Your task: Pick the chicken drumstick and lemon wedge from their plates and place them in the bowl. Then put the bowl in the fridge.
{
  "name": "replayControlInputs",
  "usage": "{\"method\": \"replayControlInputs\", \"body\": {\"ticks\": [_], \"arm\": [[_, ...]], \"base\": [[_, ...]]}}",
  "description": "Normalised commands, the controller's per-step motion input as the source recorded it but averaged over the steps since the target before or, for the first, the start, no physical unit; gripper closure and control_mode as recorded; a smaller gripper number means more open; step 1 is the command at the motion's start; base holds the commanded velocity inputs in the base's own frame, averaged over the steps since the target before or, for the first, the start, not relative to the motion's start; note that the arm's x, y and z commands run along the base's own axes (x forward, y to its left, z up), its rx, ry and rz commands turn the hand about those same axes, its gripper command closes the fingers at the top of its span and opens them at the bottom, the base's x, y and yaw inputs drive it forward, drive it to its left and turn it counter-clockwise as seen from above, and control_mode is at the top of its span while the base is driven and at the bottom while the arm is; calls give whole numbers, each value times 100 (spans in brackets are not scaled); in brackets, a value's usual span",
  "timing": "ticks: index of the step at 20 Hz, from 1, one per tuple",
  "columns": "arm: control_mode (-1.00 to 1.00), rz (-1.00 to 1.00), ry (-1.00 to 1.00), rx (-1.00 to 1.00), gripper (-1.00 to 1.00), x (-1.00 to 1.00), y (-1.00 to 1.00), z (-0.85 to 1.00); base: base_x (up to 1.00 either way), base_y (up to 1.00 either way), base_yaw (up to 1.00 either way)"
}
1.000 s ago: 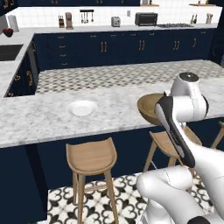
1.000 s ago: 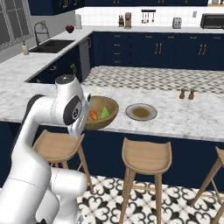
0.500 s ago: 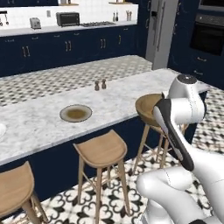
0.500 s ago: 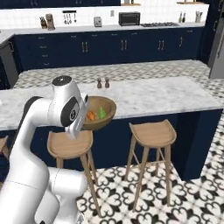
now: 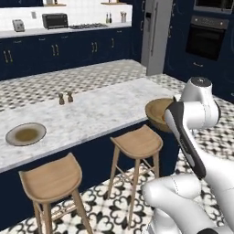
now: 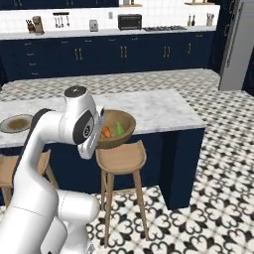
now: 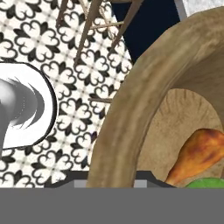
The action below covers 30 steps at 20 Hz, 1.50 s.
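Facing you is a marble island counter (image 6: 163, 106) over patterned floor tiles (image 6: 218, 163); the fridge (image 5: 155, 32) stands far right. The gripper's jaws clamp the bowl (image 6: 116, 130).

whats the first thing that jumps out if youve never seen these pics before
The big white arm carrying the brown wooden bowl off the counter, above a wooden stool, with the chicken drumstick and lemon wedge lying inside it. Next, the long marble island, where a grey-rimmed plate sits towards its left end. Far behind stands the tall grey fridge among navy cabinets.
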Motion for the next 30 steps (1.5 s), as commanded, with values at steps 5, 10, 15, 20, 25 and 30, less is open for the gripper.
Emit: {"method": "replayControlInputs", "body": {"ticks": [5, 10, 15, 20, 25, 30], "arm": [[100, 0, 0, 0, 100, 0, 0, 0], [100, 0, 0, 0, 100, 0, 0, 0], [100, 0, 0, 0, 100, 0, 0, 0], [100, 0, 0, 0, 100, 0, 0, 0], [100, 0, 0, 0, 100, 0, 0, 0], [100, 0, 0, 0, 100, 0, 0, 0]], "base": [[22, -100, 6], [25, -100, 6], [35, -100, 16], [49, -100, 33], [43, -100, 34], [42, -100, 30]]}}
